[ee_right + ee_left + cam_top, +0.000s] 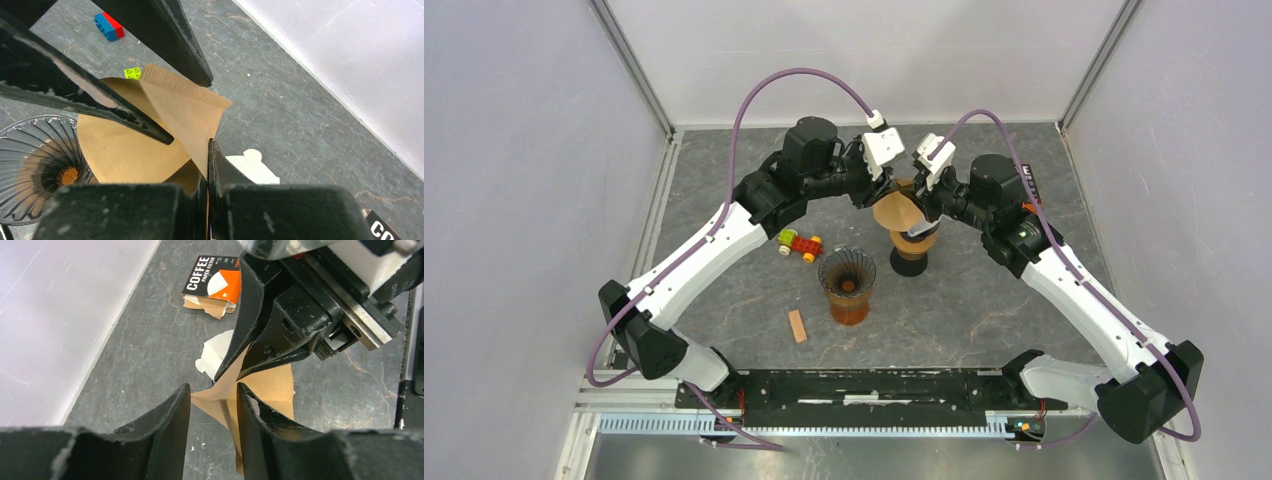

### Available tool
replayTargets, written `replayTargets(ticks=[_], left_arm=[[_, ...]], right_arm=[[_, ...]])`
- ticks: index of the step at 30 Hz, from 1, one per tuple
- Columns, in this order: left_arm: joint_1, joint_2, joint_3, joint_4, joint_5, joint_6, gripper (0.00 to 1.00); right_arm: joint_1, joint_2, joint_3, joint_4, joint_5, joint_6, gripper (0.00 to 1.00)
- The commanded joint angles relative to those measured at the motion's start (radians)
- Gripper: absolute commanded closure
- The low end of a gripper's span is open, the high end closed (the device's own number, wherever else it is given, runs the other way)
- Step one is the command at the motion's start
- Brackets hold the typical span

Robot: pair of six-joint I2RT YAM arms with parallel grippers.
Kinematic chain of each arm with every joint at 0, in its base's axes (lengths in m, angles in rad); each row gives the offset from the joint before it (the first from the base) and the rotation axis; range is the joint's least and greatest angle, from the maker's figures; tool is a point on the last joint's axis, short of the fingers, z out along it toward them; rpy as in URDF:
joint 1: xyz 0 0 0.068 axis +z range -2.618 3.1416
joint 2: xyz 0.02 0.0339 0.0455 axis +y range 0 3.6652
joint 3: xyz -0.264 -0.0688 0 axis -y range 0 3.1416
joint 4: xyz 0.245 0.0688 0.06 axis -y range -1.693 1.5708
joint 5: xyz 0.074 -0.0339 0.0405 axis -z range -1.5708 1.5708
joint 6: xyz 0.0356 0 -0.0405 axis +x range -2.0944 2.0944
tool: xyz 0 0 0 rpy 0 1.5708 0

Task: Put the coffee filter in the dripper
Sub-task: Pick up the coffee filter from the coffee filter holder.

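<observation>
On the left half of the table [984,300] a small toy car of coloured bricks [799,245] stands near the left arm. Nearer the front lies a small wooden block [797,325]. Just right of these, near the middle, the glass dripper [847,272] stands upright on its amber base, with its ribbed cone open to the top. The two arms meet beyond it, to the far right. The left gripper [214,390] has its jaws apart, set astride a folded corner of the brown coffee filter [902,212] rather than clamped on it. One finger is on each side of the paper. The filter hangs in the air between the two grippers, raised off the table and apart from the dripper, just to its far right, so it is not yet inside the cone. Under the filter stands a dark thing with a round foot [911,262]; it is mostly covered, and I cannot tell what it is. The right gripper [208,145] is clenched tight on the filter's seam edge, the paper pinched between its closed fingers. Below it a scrap of white paper [215,352] sticks out of the top of the dark thing. A coffee filter box [212,282] lies flat close to the wall.
</observation>
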Motion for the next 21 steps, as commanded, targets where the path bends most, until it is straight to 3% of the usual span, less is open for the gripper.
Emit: replayTargets(ticks=[1, 4, 8, 16, 18, 21], left_arm=[[-0.005, -0.016, 0.004, 0.042, -0.018, -0.044, 0.49], [-0.008, -0.015, 0.005, 0.036, -0.026, -0.015, 0.46], [-0.008, -0.01, 0.006, 0.038, -0.049, 0.027, 0.5], [-0.027, 0.007, 0.028, 0.013, -0.069, 0.085, 0.83], [-0.037, 0.011, 0.027, 0.007, -0.101, 0.088, 0.82], [-0.069, 0.014, 0.022, 0.007, -0.207, 0.088, 0.67]], right_arm=[[-0.002, 0.006, 0.033, 0.03, 0.015, 0.008, 1.0], [-0.001, 0.011, 0.036, 0.028, 0.003, 0.01, 1.0], [-0.002, 0.013, 0.032, 0.032, -0.011, 0.01, 1.0], [-0.001, 0.014, 0.036, 0.026, 0.015, 0.009, 1.0], [-0.001, 0.017, 0.044, 0.021, 0.036, 0.014, 0.99], [0.003, 0.023, 0.062, 0.008, 0.09, 0.023, 0.99]])
